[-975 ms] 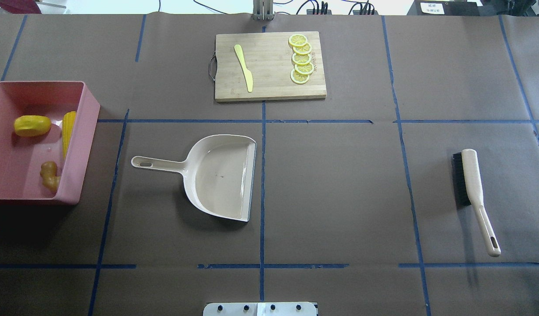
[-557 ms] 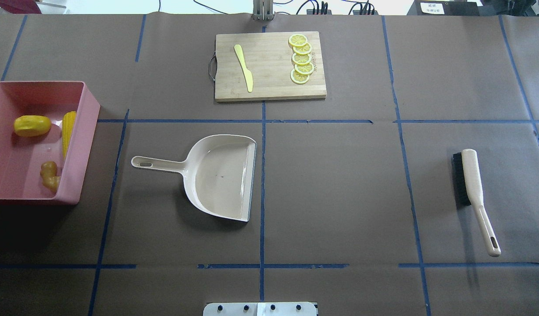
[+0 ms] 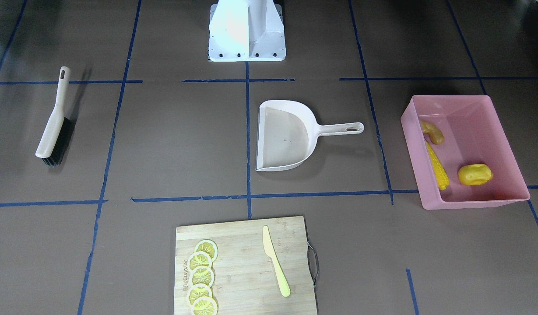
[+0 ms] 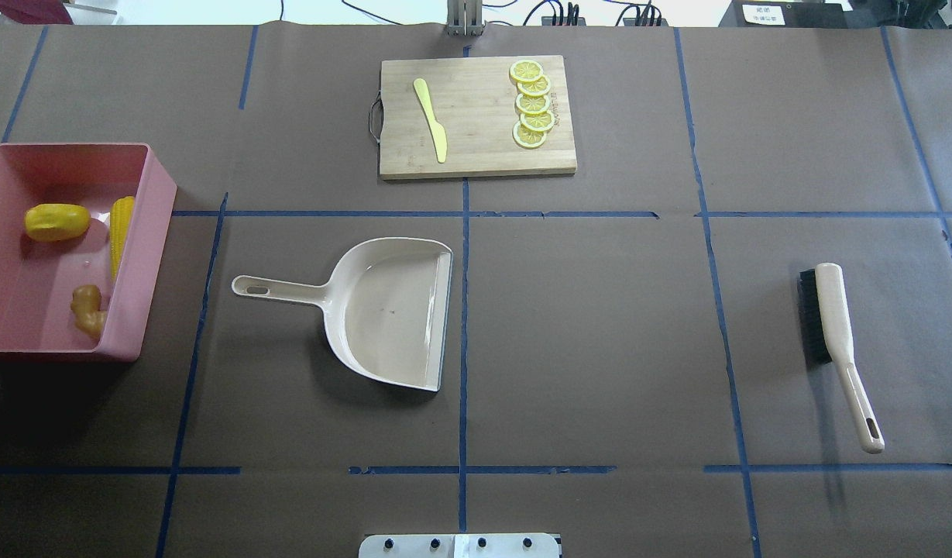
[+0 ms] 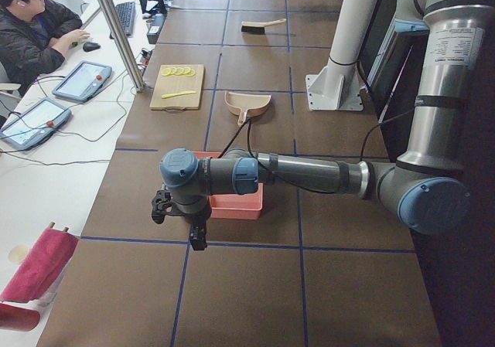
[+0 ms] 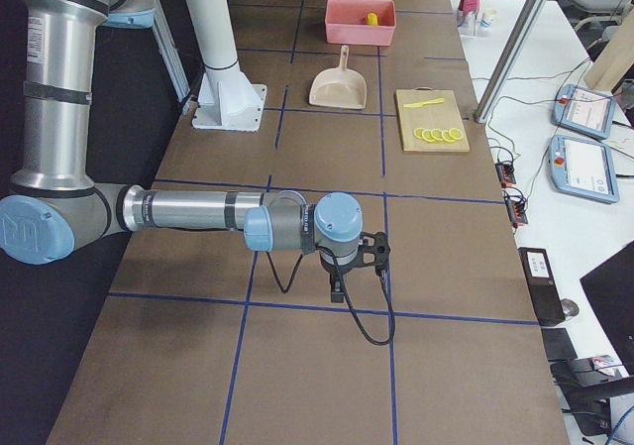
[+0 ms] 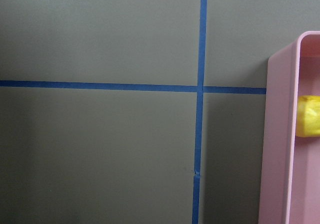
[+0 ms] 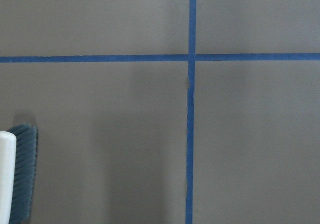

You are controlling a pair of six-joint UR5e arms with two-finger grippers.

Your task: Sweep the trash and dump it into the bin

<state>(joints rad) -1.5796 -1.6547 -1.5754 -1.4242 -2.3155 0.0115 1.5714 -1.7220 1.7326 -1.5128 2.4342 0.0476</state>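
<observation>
- Trash is all in the bin (image 4: pixel 146 263): corn (image 4: pixel 122 232) lies along the wall nearest the dustpan, potato (image 4: pixel 56 222) is mid-floor, and ginger (image 4: pixel 88 310) is in the corner near the robot.
- The bin sits at the worktop's (image 4: pixel 599 349) left end, upright, well apart from the tools.
- Step: the sweep and dump look done. No trash shows on the worktop.
- Dustpan (image 4: pixel 390 310) is empty and flat on the worktop, handle toward the bin. Brush (image 4: pixel 832 318) lies far off on the right side.
- Next move: probably none beyond keeping the arms clear. Lemon slices (image 4: pixel 532 103) and knife (image 4: pixel 431 118) on the board (image 4: pixel 476 147) are not trash, so leave them.
- Left fingers (image 5: pixel 199 237) hang over bare worktop just past the bin's outer end. Can't tell if they are wide or narrow.
- Right fingers (image 6: pixel 337 291) hang past the brush at the other end. Their state can't be told either. Neither visibly holds anything.
- Materials:
  - Corn is ribbed, the potato a smooth glossy lump, the ginger knobbly.
  - Bin is smooth pink plastic with tall sloping walls.
  - Dustpan is beige hard plastic with a grey lip and a slotted handle.
  - Brush has dark bristles and a beige slotted handle.
  - Board is wood grain with a metal loop.
  - Worktop is matte brown paper with a blue tape grid.
</observation>
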